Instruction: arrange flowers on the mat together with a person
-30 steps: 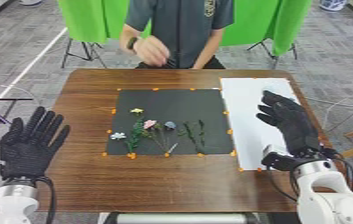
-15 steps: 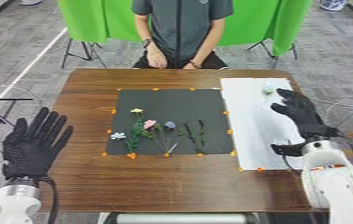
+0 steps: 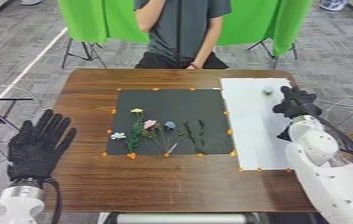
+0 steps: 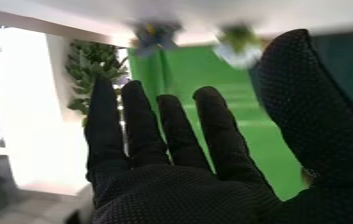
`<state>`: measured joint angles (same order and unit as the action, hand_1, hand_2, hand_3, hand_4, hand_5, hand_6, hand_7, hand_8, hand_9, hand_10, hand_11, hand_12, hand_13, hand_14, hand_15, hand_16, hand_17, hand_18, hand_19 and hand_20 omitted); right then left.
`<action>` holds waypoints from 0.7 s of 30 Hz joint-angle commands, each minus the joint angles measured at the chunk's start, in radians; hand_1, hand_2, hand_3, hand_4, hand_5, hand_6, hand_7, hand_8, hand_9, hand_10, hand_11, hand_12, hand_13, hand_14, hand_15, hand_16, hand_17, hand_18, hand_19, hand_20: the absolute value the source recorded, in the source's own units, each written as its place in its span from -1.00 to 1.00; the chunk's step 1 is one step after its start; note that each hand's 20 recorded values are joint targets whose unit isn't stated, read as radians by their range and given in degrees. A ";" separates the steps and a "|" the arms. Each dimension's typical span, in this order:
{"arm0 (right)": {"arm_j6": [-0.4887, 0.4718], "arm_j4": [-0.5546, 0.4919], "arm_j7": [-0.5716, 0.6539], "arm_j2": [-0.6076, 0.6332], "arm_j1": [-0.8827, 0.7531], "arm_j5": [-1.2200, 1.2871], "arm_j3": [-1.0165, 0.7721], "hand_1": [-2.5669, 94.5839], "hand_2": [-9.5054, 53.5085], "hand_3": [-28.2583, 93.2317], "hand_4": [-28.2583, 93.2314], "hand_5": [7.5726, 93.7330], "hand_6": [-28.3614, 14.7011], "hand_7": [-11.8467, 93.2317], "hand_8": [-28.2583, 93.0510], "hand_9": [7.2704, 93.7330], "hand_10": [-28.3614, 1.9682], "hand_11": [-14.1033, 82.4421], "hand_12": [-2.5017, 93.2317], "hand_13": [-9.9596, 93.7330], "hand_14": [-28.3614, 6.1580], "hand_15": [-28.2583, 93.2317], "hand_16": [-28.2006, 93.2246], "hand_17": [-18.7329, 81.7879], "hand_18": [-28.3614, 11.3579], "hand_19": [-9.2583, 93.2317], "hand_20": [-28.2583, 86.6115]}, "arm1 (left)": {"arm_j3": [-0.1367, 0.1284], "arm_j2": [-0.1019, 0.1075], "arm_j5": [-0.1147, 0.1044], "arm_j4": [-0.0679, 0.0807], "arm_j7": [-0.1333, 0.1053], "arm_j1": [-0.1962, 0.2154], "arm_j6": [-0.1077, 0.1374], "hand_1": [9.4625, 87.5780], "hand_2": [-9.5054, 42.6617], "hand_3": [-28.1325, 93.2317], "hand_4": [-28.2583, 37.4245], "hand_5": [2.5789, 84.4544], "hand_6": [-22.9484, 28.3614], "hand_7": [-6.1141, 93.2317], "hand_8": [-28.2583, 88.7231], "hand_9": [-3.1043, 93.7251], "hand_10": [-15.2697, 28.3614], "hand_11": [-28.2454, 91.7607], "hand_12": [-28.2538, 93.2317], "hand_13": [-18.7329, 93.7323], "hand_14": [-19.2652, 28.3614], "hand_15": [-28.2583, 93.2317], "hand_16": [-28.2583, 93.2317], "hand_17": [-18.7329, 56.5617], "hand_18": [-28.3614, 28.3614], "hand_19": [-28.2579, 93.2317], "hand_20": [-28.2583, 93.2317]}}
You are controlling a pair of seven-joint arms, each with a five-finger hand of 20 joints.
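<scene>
While flowers are laid out on the dark mat (image 3: 164,100), both robot hands are held open and empty.
The right hand (image 3: 299,104) is placed at the white sheet's (image 3: 254,125) right edge, its fingers extended and its thumb held apart; a small pale flower (image 3: 267,90) is seen near it, on the sheet's far part. By the table's (image 3: 88,175) left edge, the left hand (image 3: 36,152) is held with fingers straight and slightly spread. On the mat, a white flower (image 3: 117,135) is set at left, a yellow one (image 3: 137,111) farther back, pink (image 3: 149,124) and blue ones (image 3: 170,125) mid-mat, and green sprigs (image 3: 201,135) to their right. In the right wrist view, two blurred shapes (image 4: 156,36) can perhaps be taken for blooms.
</scene>
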<state>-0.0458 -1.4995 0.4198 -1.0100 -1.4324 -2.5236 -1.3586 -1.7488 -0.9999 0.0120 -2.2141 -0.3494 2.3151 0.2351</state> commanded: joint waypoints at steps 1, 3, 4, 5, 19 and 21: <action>-0.076 0.111 0.018 0.023 0.155 -0.013 0.045 -0.17 -0.99 0.81 -0.98 -0.46 0.04 -0.47 -0.74 -0.55 -0.21 -0.51 -0.72 -0.35 -0.30 -0.09 -0.42 -0.46 -0.50 0.27 -0.43 | 0.015 0.000 0.015 0.006 0.007 -0.003 -0.012 -0.42 -0.02 0.63 -1.00 0.06 0.21 -0.71 -0.66 -0.08 0.31 -0.30 -0.39 -0.11 0.31 -0.24 -0.60 -0.56 0.44 -0.07 -0.32; -0.098 0.143 0.046 0.020 0.182 0.011 0.062 -0.19 -0.92 0.81 -0.98 -0.46 0.04 -0.47 -0.74 -0.55 -0.21 -0.51 -0.72 -0.35 -0.30 -0.09 -0.42 -0.45 -0.50 0.28 -0.43 | 0.017 0.001 0.013 0.009 0.005 -0.004 -0.021 -0.43 -0.02 0.63 -1.00 0.06 0.21 -0.71 -0.66 -0.08 0.31 -0.30 -0.39 -0.11 0.31 -0.24 -0.60 -0.56 0.44 -0.07 -0.32; -0.111 0.156 0.055 0.020 0.191 0.028 0.067 -0.20 -0.89 0.81 -0.98 -0.45 0.04 -0.47 -0.74 -0.55 -0.21 -0.51 -0.72 -0.34 -0.30 -0.08 -0.42 -0.45 -0.50 0.29 -0.43 | 0.019 0.000 0.015 0.010 0.008 -0.008 -0.018 -0.43 -0.02 0.63 -1.00 0.06 0.21 -0.71 -0.66 -0.08 0.31 -0.30 -0.39 -0.11 0.31 -0.24 -0.60 -0.56 0.44 -0.07 -0.32; -0.131 0.171 0.064 0.019 0.200 0.026 0.072 -0.19 -0.84 0.81 -0.98 -0.44 0.03 -0.47 -0.74 -0.54 -0.22 -0.50 -0.72 -0.32 -0.28 -0.07 -0.42 -0.43 -0.50 0.31 -0.42 | 0.021 0.000 0.016 0.011 0.008 -0.010 -0.015 -0.43 -0.03 0.63 -1.00 0.06 0.21 -0.71 -0.66 -0.08 0.31 -0.30 -0.39 -0.11 0.31 -0.24 -0.60 -0.56 0.44 -0.07 -0.32; -0.337 0.175 0.031 -0.018 0.152 0.077 0.021 0.16 -0.82 0.60 -1.00 0.20 0.34 -0.24 -0.70 0.29 0.16 -0.33 -0.61 0.33 0.23 0.08 -0.13 -0.21 -0.50 0.50 -0.32 | 0.022 -0.007 0.017 0.014 0.020 -0.009 -0.029 -0.43 -0.05 0.63 -1.00 0.04 0.20 -0.71 -0.66 -0.09 0.30 -0.31 -0.39 -0.11 0.31 -0.25 -0.60 -0.56 0.45 -0.08 -0.32; -0.306 0.168 0.021 -0.018 0.140 0.076 0.027 0.23 -0.88 0.54 -1.00 0.30 0.40 -0.13 -0.69 0.49 0.25 -0.45 -0.39 0.40 0.30 0.06 -0.02 -0.19 -0.48 0.49 -0.29 | 0.022 -0.008 0.016 0.013 0.020 -0.008 -0.027 -0.43 -0.05 0.63 -1.00 0.04 0.20 -0.71 -0.66 -0.09 0.30 -0.31 -0.39 -0.11 0.31 -0.25 -0.60 -0.56 0.45 -0.08 -0.32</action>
<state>-0.4415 -1.3397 0.4804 -1.0153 -1.1867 -2.4245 -1.3682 -1.7313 -0.9985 0.0238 -2.2075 -0.3413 2.3014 0.2191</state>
